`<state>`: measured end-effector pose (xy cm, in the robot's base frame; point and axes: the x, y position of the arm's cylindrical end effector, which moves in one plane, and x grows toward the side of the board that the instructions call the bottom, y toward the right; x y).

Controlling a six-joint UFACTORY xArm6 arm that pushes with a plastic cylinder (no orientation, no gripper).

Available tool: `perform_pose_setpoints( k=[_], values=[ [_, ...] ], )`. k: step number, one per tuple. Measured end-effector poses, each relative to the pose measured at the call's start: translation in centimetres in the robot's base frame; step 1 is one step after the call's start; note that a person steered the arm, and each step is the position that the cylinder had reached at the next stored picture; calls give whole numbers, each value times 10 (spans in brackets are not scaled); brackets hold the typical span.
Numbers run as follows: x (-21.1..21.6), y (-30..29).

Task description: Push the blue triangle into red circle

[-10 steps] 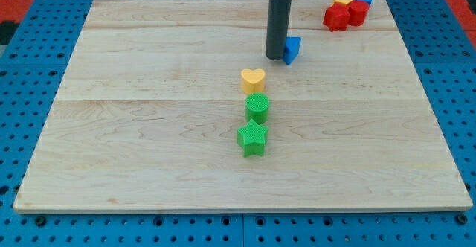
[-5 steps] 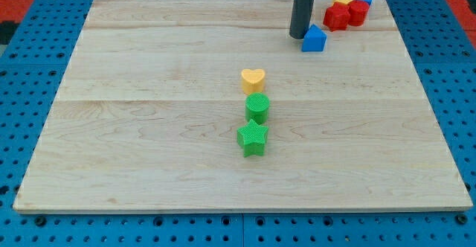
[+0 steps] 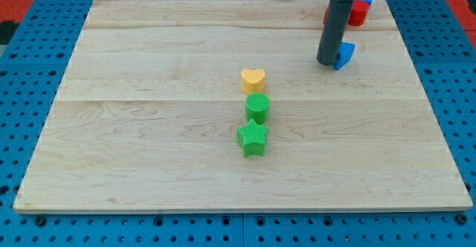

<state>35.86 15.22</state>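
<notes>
The blue triangle lies on the wooden board at the upper right. My tip stands right at its left side, touching or nearly touching it. The rod hides part of the block cluster at the view's top right. Of that cluster a red block, likely the red circle, shows just right of the rod, above the blue triangle. A bit of another red block shows at the rod's left edge. A bit of the blue block shows just above the red circle; the rest of the cluster is hidden.
A yellow heart, a green circle and a green star stand in a column at the board's middle. The board lies on a blue pegboard surface.
The tip and the blue triangle have moved right, first up toward the red cluster, then down and right. The rod now covers most of the cluster.
</notes>
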Motion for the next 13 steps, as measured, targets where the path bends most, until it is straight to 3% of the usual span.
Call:
perform_pose_setpoints(
  k=[4,6,7,10,12,13],
  values=[
    [-22,52],
    [12,81],
    [0,99],
    [-22,54],
    [-50,73],
    [-33,76]
  ],
)
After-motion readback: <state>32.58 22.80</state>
